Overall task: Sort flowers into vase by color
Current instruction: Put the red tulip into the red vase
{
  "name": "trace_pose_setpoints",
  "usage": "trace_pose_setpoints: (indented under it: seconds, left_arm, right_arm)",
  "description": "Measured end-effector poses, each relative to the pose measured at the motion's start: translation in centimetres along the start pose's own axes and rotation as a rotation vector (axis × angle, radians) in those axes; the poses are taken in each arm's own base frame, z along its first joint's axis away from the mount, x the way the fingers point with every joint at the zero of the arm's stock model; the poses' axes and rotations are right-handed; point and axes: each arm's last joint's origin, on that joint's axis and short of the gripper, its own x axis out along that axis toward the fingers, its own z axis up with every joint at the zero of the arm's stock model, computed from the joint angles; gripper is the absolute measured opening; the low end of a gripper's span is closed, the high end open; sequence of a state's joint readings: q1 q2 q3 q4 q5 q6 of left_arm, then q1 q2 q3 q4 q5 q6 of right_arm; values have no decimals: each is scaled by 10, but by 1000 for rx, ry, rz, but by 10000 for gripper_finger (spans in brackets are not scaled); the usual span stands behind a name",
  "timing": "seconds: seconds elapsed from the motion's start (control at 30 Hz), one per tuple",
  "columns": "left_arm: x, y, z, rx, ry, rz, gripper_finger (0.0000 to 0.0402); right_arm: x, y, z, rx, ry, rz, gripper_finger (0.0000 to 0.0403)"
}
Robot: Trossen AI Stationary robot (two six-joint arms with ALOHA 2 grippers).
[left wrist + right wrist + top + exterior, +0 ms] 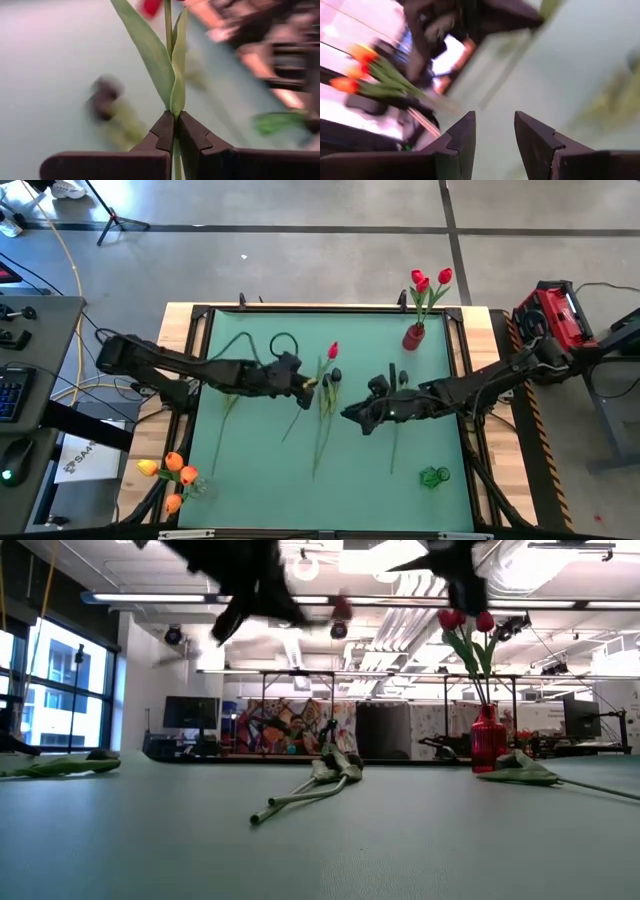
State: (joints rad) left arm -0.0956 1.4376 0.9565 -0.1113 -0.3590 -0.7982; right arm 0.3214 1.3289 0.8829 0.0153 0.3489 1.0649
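My left gripper (pixel 308 386) is over the middle of the green mat, shut on a red tulip (pixel 331 351) whose stem slants toward the near edge. In the low view its red head (pixel 342 608) is high above the table. My right gripper (pixel 348 416) hovers just to its right, open, with nothing between its fingers (pixel 465 131). Dark tulips (pixel 334 376) lie flat on the mat between the two grippers, and another (pixel 402 378) lies under my right arm. A red vase (pixel 414 336) at the far right holds red tulips (pixel 430 280). My left gripper pinches the red tulip's stem (pixel 171 102) between its two fingers, about midway along, where a long leaf wraps it. The fingers come from the table's left, slanting down, and lie across the stem. The head points toward the far edge and the tulip is lifted off the mat.
Orange tulips (pixel 172 471) stand in a clear vase at the near left corner. A small green vase (pixel 435 476) sits at the near right. One more stem (pixel 232 404) lies under my left arm. A dark cable loop (pixel 281 340) sticks up from my left arm.
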Motion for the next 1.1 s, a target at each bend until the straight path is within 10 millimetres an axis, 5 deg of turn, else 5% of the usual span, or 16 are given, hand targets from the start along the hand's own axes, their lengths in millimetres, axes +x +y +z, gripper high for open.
trace_pose_setpoints:
  seconds: [0.23, 0.47, 0.83, 1.1]
  left_arm:
    - [-32, -22, 35, 120, -192, -333, 1]
    - [-43, -27, 52, 191, -242, -571, 1]
    - [-44, -30, 53, 215, -224, -678, 1]
    - [-44, -30, 54, 218, -217, -701, 1]
  right_arm:
    - [-4, 18, 27, -100, -239, 162, 124]
    - [-26, 30, 47, -209, -416, 227, 124]
    - [-25, 33, 54, -354, -466, 272, 126]
    - [-26, 33, 60, -412, -510, 286, 171]
